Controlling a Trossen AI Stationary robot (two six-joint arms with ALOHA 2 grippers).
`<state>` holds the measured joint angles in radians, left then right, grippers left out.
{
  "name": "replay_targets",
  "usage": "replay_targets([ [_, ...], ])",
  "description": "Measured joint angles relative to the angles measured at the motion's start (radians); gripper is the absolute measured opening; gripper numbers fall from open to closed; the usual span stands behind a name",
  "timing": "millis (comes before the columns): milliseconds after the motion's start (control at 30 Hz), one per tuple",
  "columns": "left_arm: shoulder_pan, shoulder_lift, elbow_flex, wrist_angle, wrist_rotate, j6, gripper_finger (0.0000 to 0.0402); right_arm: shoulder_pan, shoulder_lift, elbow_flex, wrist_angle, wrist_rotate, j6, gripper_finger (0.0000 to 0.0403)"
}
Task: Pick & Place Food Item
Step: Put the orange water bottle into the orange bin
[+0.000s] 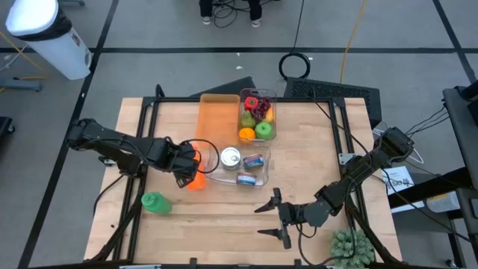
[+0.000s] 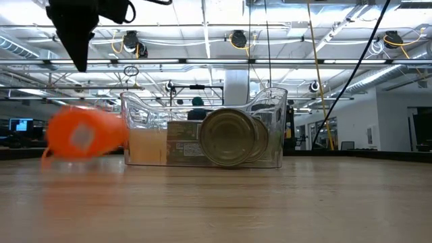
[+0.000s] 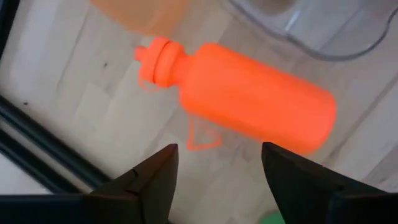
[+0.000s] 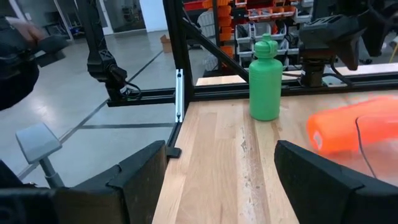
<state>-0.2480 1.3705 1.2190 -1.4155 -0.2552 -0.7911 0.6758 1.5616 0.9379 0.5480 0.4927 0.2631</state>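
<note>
- Wooden table [image 1: 314,149] fills the high view, ringed by a black frame, with both dark arms reaching over it.
- Nearest the front edge, the right gripper [image 1: 273,219] hangs well above bare wood, its fingers spread wide apart with nothing between them; the right wrist view shows only tabletop between its two dark fingers [image 4: 314,180].
- A spiky green ball [image 1: 351,248] sits at the front right corner, near the right arm's base.
- At front left stands a green bottle [image 1: 152,202], upright and by itself.
- Further in, an orange bottle [image 3: 242,93] lies on its side on the wood, just beside the clear bin and touching no finger in any view.
- The left gripper [image 1: 187,166] hovers directly above that bottle, jaws parted and released; the left wrist view shows both fingers [image 3: 152,183] clear of it.
- The clear bin [image 1: 263,166] holds three tins; the low view shows one tin [image 2: 229,138] on its side, its round end facing the camera.
- An orange tray [image 1: 217,119] lies flat behind the left gripper.
- Farthest back, a second clear container [image 1: 273,96] holds fruit: red, purple, green and orange pieces.
</note>
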Motion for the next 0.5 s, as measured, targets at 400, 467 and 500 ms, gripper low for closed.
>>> replay_targets([
  [400, -0.101, 0.05, -0.015, 0.185, -0.061, -0.329, 0.0192, 0.0, 0.0, 0.0, -0.007, 0.0, 0.006, 0.0281],
  [467, -0.094, 0.067, -0.047, 0.176, -0.059, -0.331, 0.0197, 0.0, 0.0, 0.0, -0.007, 0.0, 0.006, 0.0281],
  [500, -0.089, 0.074, -0.07, 0.182, -0.057, -0.342, 0.0202, 0.0, 0.0, 0.0, -0.007, 0.0, 0.006, 0.0281],
])
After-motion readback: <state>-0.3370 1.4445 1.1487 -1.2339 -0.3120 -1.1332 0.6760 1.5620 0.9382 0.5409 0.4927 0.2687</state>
